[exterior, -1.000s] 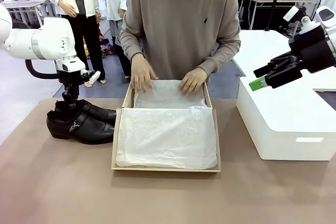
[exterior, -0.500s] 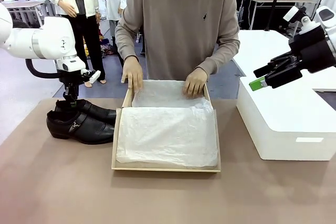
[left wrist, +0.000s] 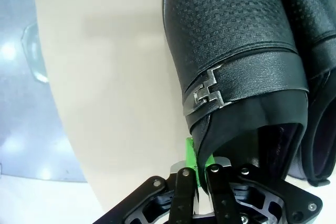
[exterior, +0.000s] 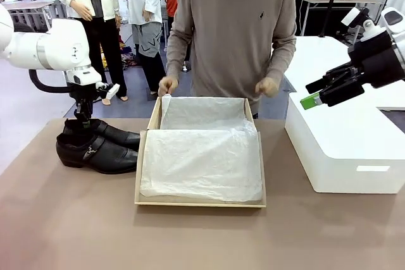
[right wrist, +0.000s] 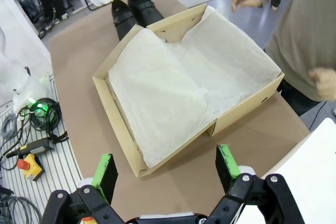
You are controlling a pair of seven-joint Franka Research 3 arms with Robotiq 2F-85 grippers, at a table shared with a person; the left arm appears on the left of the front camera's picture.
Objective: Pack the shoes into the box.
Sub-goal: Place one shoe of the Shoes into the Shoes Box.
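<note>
Left claw [exterior: 84, 118]: reaches straight down at the heel end of the shoe lying farther from the robot. In the left wrist view the claw [left wrist: 198, 161] is closed, its green pads pinching the thin leather rim at the back of that shoe's opening.
Shoes [exterior: 98, 147]: a glossy black pair lying side by side on the tabletop [exterior: 69, 219], left of the box, with heels to the left and pointed toes to the right. The toes end just beside the box's left wall. Close up, the gripped one of the shoes [left wrist: 236, 51] shows embossed leather and a small metal buckle on its strap.
Box [exterior: 199, 203]: tan cardboard, lying open in the middle of the tabletop.
Tissue paper [exterior: 202, 162]: white and crumpled, spread over the inside of the box.
Person's hands: one hand [exterior: 168, 85] is at the box's far left corner, by the edge of the tissue paper. The other hand [exterior: 266, 86] is raised above the far right corner, apart from the box.
White block [exterior: 342, 150]: large, on the tabletop to the right of the box and apart from it.
Right claw [exterior: 311, 93]: hangs in the air above the white block. Seen from its own wrist, the claw [right wrist: 166, 169] is wide open with nothing in it, its pads well apart, looking down on the box.
</note>
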